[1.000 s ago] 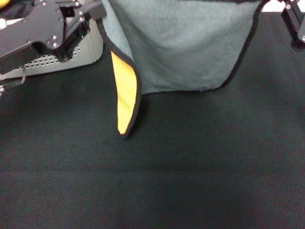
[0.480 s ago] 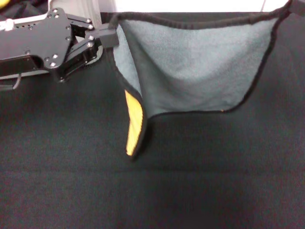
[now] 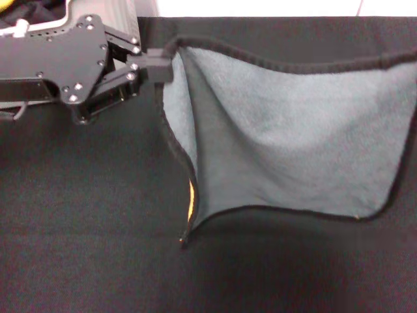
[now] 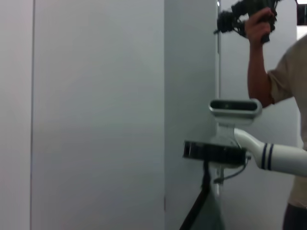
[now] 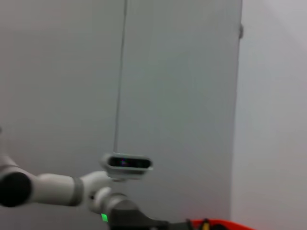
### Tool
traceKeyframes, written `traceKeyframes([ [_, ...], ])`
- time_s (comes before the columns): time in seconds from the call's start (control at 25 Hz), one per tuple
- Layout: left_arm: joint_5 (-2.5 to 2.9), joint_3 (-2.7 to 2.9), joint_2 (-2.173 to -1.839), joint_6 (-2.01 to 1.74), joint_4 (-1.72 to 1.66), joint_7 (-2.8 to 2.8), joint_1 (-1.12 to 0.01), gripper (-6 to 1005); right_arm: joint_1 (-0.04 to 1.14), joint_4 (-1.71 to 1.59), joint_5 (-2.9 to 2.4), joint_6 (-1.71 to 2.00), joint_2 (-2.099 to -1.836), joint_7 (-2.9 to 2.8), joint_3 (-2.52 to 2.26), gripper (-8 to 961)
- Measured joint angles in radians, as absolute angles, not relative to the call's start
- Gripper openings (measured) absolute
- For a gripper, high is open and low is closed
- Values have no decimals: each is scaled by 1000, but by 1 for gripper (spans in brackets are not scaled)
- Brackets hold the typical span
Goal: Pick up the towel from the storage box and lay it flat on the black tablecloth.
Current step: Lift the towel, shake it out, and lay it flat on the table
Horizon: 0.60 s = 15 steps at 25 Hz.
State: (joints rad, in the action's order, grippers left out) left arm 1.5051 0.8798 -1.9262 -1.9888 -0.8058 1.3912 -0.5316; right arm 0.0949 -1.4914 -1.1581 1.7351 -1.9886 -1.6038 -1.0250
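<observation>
The towel (image 3: pixel 293 130) hangs spread with its grey-green side toward me, low over the black tablecloth (image 3: pixel 98 248). Its lower corner touches the cloth, and a thin yellow-orange sliver (image 3: pixel 191 202) shows at the folded left edge. My left gripper (image 3: pixel 163 64) is shut on the towel's upper left corner. My right gripper is outside the head view; in the left wrist view it (image 4: pixel 207 163) shows far off with the towel's black border (image 4: pixel 194 213) hanging from it. A sliver of the light grey storage box (image 3: pixel 124 19) shows behind the left gripper.
The tablecloth's far edge meets a white surface (image 3: pixel 260 8) at the back. A person (image 4: pixel 276 81) holding a device stands beyond the right arm in the left wrist view.
Both grippers have brought the towel nearer and higher, and it has spread wider. The yellow-orange fold has shrunk to a sliver. The left gripper now hides most of the storage box.
</observation>
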Motion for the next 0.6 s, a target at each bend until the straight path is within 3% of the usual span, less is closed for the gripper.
traceKeyframes([
  [0.6,1507,904,-1917,-2031,-884,1456,-516,20,-11,-1470,-997,2025,-1996,-1637,-985,7],
])
